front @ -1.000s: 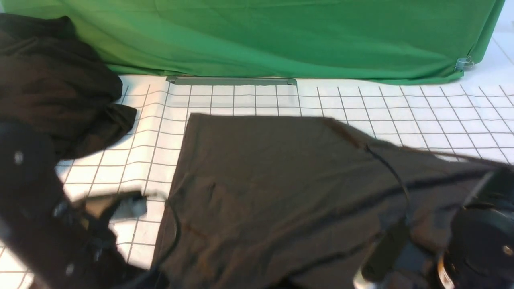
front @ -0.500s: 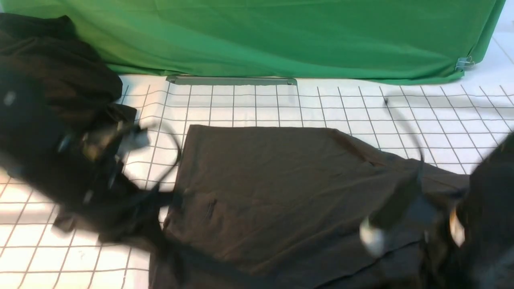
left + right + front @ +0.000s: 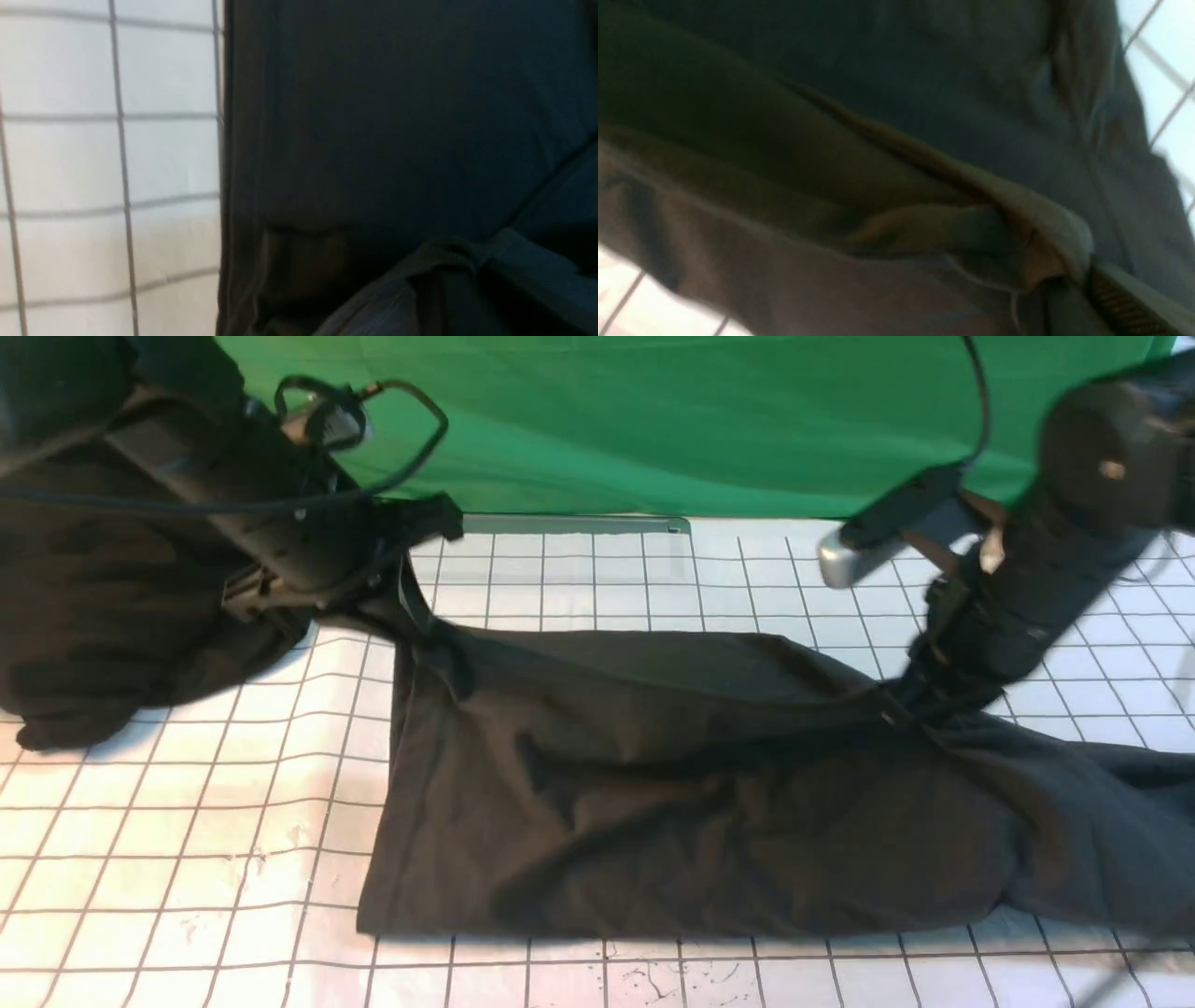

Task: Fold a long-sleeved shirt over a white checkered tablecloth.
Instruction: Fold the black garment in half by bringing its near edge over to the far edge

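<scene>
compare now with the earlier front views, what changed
Both grippers, left and right, moved forward, away from the robot, drawing the near side of the shirt forward over itself; tablecloth now shows in front of it. The green fabric stayed put. Any grasp or release between pictures isn't clear.

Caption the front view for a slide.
Two robot claws fold a dark charcoal-grey knit shirt over a white checkered tablecloth.

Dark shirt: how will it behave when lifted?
The shirt is probably floppy: it sags in folds between the left claw and right claw. Likely light and not fragile, being thin-looking fabric. Edges may curl or bunch, judging by the creases near both claws.
</scene>
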You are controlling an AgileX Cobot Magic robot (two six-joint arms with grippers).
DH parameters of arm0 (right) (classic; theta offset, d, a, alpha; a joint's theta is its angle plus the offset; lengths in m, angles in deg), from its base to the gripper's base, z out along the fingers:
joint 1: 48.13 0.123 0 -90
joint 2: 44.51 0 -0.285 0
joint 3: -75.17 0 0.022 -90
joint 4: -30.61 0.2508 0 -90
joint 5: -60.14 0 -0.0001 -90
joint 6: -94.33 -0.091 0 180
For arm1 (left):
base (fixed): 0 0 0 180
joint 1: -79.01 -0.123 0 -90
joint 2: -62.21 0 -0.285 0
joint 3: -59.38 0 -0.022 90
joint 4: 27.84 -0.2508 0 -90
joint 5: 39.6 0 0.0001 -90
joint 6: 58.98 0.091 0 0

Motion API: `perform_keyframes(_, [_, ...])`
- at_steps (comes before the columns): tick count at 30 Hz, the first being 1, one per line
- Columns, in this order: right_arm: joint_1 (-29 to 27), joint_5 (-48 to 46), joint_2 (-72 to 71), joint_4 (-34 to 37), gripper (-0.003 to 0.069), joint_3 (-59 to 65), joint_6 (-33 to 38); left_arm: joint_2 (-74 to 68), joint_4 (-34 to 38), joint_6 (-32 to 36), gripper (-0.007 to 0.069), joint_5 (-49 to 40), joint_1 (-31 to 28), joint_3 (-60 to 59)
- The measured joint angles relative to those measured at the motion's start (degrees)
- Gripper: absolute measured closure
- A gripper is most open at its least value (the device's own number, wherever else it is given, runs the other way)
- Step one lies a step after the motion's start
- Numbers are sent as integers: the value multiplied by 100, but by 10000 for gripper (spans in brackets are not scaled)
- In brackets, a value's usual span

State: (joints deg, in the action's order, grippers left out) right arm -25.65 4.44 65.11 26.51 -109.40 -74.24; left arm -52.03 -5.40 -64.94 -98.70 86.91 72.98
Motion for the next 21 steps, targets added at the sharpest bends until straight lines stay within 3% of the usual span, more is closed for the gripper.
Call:
perform_keyframes(12, [-30, 426, 1461, -16, 627, -1255, 17, -1208, 17, -20, 608, 438, -217, 685])
perform_keyframes(21, [-124, 1006, 1812, -16, 613, -1410, 17, -1405, -21, -150, 608, 1150, -244, 710])
